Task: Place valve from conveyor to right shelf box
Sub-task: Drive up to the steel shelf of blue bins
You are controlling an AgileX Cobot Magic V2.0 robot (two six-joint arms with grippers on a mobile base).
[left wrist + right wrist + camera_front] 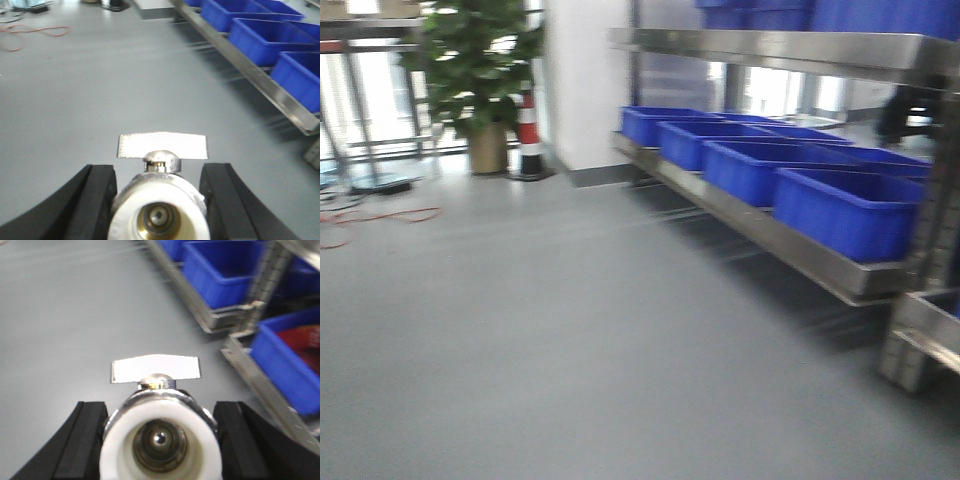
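Note:
My left gripper (159, 200) is shut on a valve (160, 215): a chrome body with a white-taped threaded end and a flat silver handle on top. My right gripper (161, 435) is shut on a second valve (160, 440) of the same kind. Both are held above the grey floor. The steel shelf (790, 245) runs along the right, carrying several blue boxes (845, 210); these also show in the left wrist view (265, 37) and the right wrist view (225, 270). The conveyor is out of view. The front view shows neither gripper.
A potted plant (480, 70) and a red-white cone (528, 135) stand at the far left by a white pillar. A red cable (380, 215) lies on the floor. A lower blue box (295, 360) with something red inside sits at the right. The views are motion-blurred.

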